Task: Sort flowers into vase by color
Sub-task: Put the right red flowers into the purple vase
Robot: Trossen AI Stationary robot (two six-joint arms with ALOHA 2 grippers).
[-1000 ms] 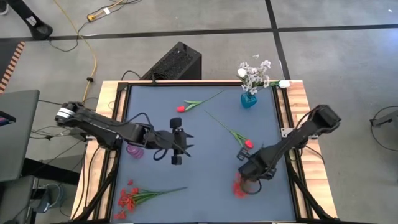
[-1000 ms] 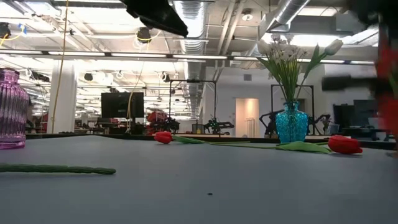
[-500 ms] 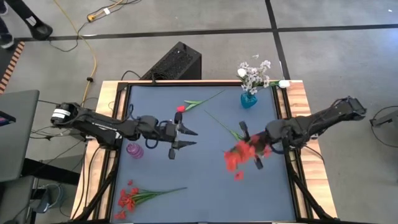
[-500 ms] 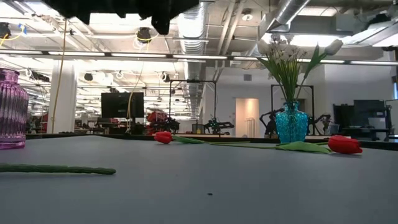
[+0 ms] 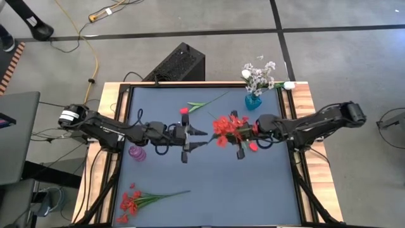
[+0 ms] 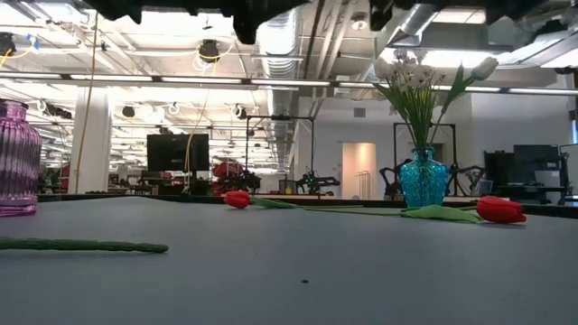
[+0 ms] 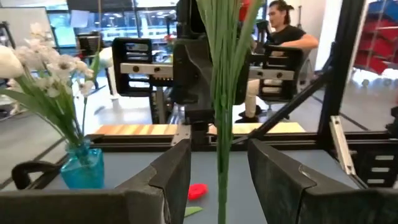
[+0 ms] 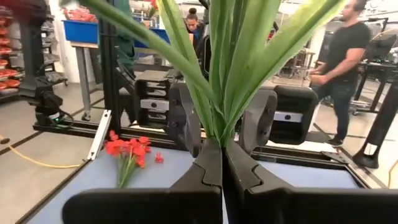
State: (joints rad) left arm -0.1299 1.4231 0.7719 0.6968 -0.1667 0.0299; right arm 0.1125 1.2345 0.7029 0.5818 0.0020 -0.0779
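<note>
1. The table [image 5: 209,190] carries the sorting job: a purple vase [image 5: 137,152] sits at its left edge beside the left arm, and a blue vase [image 5: 253,101] with white blossoms stands at the far right corner.
2. The red blossom cluster [image 5: 231,126] hangs in the air over the middle of the table, its stems pinched in the right gripper [image 8: 222,163], whose fingers are pressed tight together on the green bundle. From where I stand it looks feather-light. The stems seem springy and thin, and the leaves fan out loosely, so the heads will likely wobble when swung.
3. The left gripper [image 7: 217,165] faces it from across the gap with fingers spread. The stems dangle right between them without touching either finger, as far as I can tell. I'd judge a handover is being set up. The best hold is on the bare lower stem, well below the leaves and never on the soft blossoms, which would crush or shed.
4. A second red cluster [image 5: 133,201] lies flat near the front left corner, stems pointing right.
5. Two red tulips lie loose: one tulip [image 5: 184,109] near the far edge, another tulip bud [image 5: 253,146] under the right arm. Each has a smooth bud that looks easily dented, so grip the stem.
</note>
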